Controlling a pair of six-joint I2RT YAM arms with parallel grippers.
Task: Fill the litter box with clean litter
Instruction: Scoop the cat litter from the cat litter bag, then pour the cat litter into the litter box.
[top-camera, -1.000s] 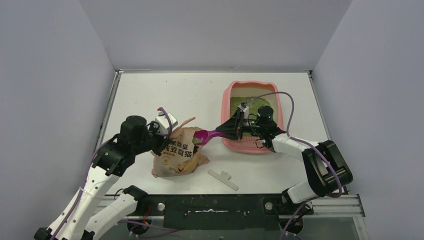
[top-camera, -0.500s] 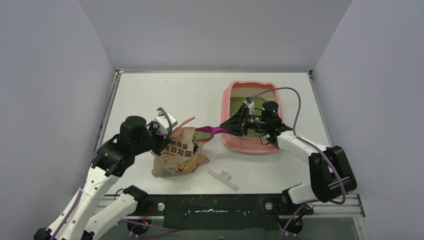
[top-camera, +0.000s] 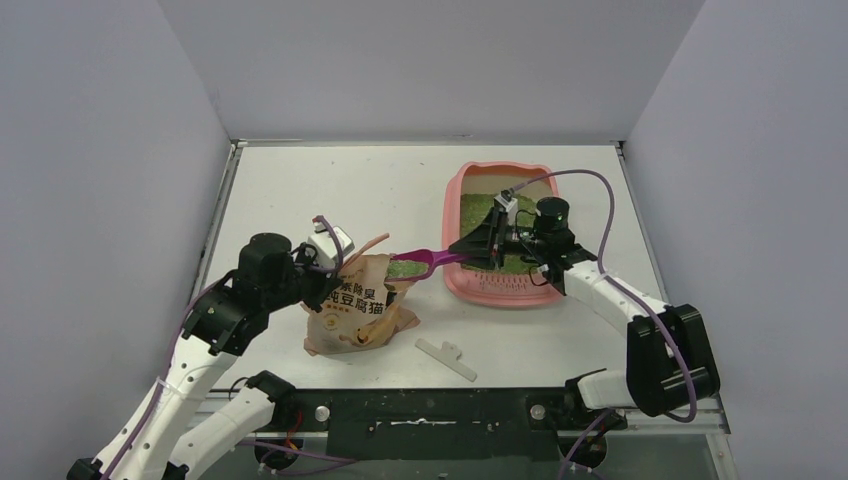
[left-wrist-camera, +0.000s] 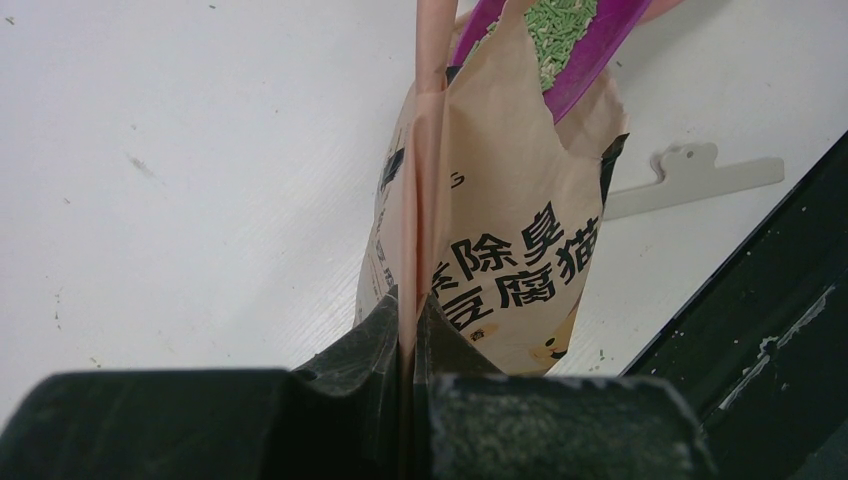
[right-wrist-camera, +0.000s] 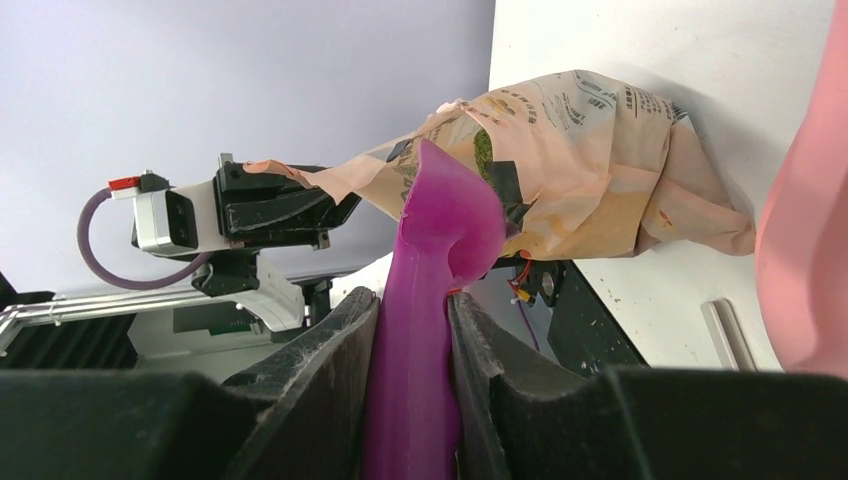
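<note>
Litter (top-camera: 478, 212) looks loose and light, likely to spill if tipped. A green bed lies in the litter box (top-camera: 495, 292) by the table's right edge, and more rides in the scoop (top-camera: 412, 266). Right jaws clench the stiff scoop handle, the sensible hold. Left jaws pinch the floppy bag (top-camera: 355, 305) rim.
</note>
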